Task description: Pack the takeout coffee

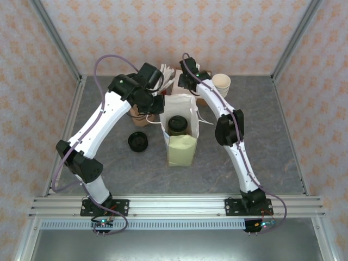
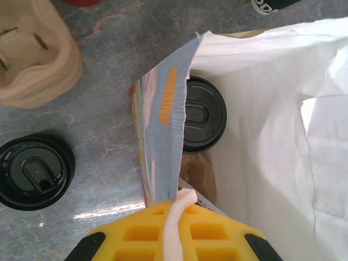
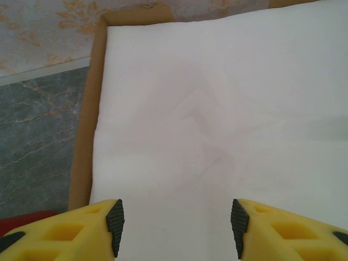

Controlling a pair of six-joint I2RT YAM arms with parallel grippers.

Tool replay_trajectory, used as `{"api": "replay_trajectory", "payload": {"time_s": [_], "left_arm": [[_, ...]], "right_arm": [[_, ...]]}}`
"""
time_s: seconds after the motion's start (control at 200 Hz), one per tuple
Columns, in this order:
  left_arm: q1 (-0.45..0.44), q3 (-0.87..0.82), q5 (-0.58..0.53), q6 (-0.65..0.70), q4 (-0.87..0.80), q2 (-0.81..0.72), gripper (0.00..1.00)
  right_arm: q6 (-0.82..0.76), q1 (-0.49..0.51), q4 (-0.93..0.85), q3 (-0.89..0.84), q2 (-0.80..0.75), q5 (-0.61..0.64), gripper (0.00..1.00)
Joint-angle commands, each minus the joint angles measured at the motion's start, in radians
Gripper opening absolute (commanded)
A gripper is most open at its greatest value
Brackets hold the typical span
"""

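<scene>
Where the bag (image 1: 181,149) stands mid-frame on the surface (image 1: 261,141), we see the coffee (image 1: 176,124) inside it, lid up. L fingers (image 2: 136,234) pinched together on bag's handle (image 2: 174,217); R fingers (image 3: 98,231) apart over white paper (image 3: 217,109). Loose lid (image 2: 33,171) lies beside bag.

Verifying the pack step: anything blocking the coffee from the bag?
Nothing visible. The coffee already sits inside the open bag, lid up; the left gripper pinches the handle at the bag's rim.
</scene>
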Motion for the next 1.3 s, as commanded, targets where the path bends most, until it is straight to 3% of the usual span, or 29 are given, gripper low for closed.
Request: {"api": "replay_trajectory", "payload": {"time_s": [0.0, 0.295, 0.621, 0.826, 0.981, 1.291], "left_arm": [[0.017, -0.009, -0.005, 0.028, -0.035, -0.034, 0.08], [0.062, -0.026, 0.022, 0.064, -0.042, -0.05, 0.08], [0.075, -0.053, 0.061, 0.095, -0.021, -0.08, 0.16], [0.075, -0.057, 0.063, 0.103, -0.029, -0.091, 0.28], [0.075, -0.049, 0.068, 0.078, -0.011, -0.097, 0.4], [0.076, -0.016, 0.033, 0.093, -0.032, -0.112, 0.4]], "right_arm": [[-0.018, -0.002, 0.036, 0.042, 0.027, 0.084, 0.58], [-0.026, -0.003, 0.081, 0.064, 0.083, 0.135, 0.65], [-0.005, -0.005, 0.115, 0.064, 0.123, 0.149, 0.68], [0.019, -0.004, 0.1, 0.059, 0.145, 0.159, 0.68], [0.041, -0.004, 0.083, 0.055, 0.157, 0.175, 0.68], [0.042, -0.004, 0.066, 0.056, 0.156, 0.212, 0.59]]}}
